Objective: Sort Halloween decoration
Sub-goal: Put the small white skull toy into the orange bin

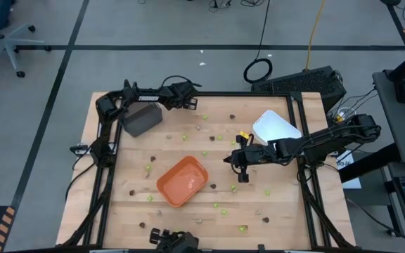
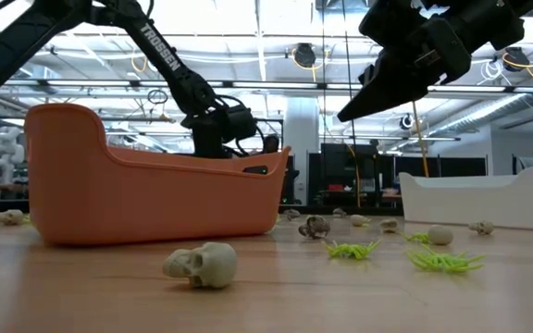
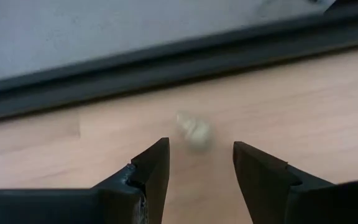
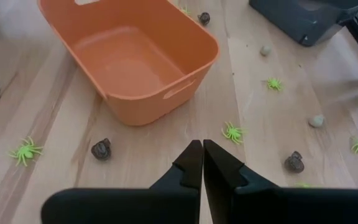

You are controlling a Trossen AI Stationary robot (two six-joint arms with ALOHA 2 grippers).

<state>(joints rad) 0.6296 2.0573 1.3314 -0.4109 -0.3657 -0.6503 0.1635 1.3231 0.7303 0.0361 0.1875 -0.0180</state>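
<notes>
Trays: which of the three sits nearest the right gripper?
The orange tray, just beyond the right gripper; the white tray lies farther off, the dark grey tray farthest.

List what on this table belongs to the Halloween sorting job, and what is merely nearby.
Job:
- lime-green spiders
- dark brown skulls
- tan-grey skulls
- orange tray, white tray, dark grey tray
- left gripper, right gripper

Nearby:
- cable coil on floor
- office chair
</notes>
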